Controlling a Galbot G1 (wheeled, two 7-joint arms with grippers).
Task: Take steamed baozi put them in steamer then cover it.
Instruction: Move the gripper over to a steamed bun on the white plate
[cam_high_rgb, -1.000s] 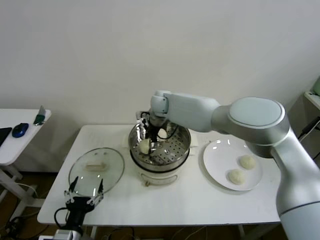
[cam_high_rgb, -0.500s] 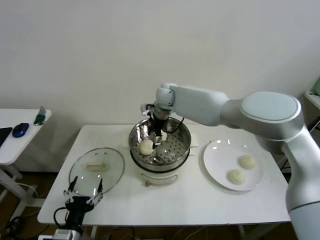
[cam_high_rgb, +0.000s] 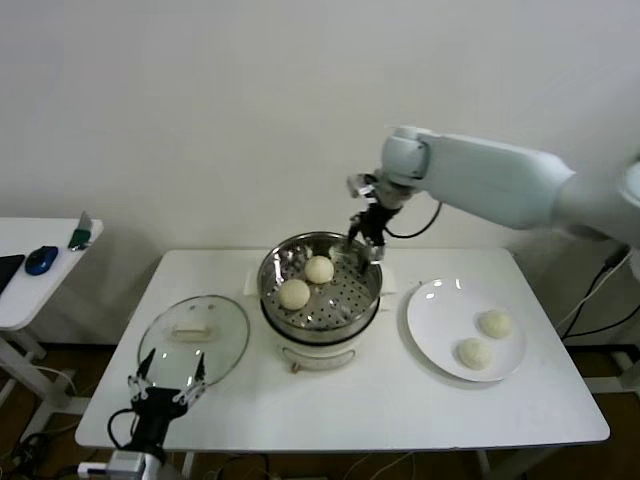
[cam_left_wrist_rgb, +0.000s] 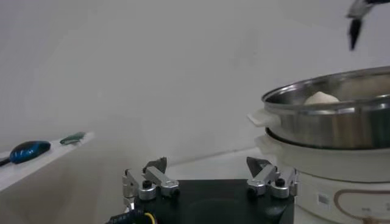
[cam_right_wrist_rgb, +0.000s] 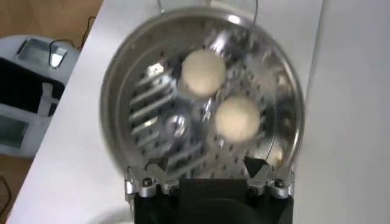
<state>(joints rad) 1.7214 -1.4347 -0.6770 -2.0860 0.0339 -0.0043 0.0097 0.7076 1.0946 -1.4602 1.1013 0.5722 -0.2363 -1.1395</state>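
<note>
Two steamed baozi (cam_high_rgb: 307, 281) lie side by side in the steamer (cam_high_rgb: 320, 300), at about 7 o'clock below the right gripper (cam_high_rgb: 367, 236), which hangs empty and spread above the basket's 1 o'clock rim. Two more sit on the plate (cam_high_rgb: 435, 320) at 3 o'clock. The left gripper (cam_high_rgb: 166, 388), fingers apart, waits by the cover (cam_high_rgb: 193, 338) at 9 o'clock.

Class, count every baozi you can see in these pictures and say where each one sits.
4. Two baozi lie in the steamer; two more wait on the white plate. None appears hidden.
</note>
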